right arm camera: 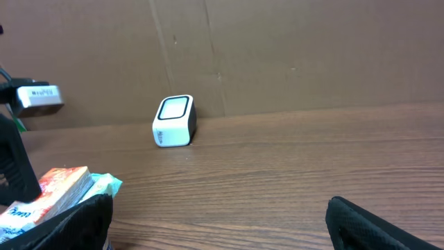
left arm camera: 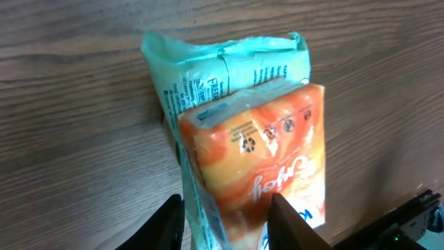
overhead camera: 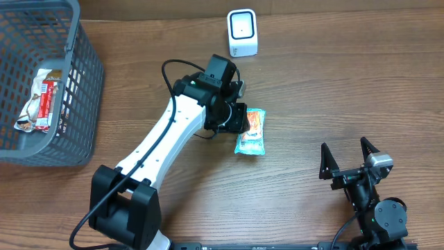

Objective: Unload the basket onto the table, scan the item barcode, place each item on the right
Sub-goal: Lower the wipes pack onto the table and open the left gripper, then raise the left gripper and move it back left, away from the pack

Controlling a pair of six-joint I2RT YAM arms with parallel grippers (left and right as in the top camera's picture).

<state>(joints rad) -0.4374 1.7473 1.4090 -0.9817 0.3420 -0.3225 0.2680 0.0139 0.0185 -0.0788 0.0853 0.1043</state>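
Orange-and-teal snack packet [left arm camera: 250, 139] lies near the scanner [overhead camera: 242, 32] — left gripper [left arm camera: 229, 222] hovers above it, not pinching it; clamp squarely, barcode kept uncovered. Right gripper [overhead camera: 344, 149] gapes empty.

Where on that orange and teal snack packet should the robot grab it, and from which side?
Across its narrow width, near one short end, coming down from above. The snack packet lies on the table and is long and slim, so its two long edges are probably the easiest pair to pinch. The left tool hovers above it.
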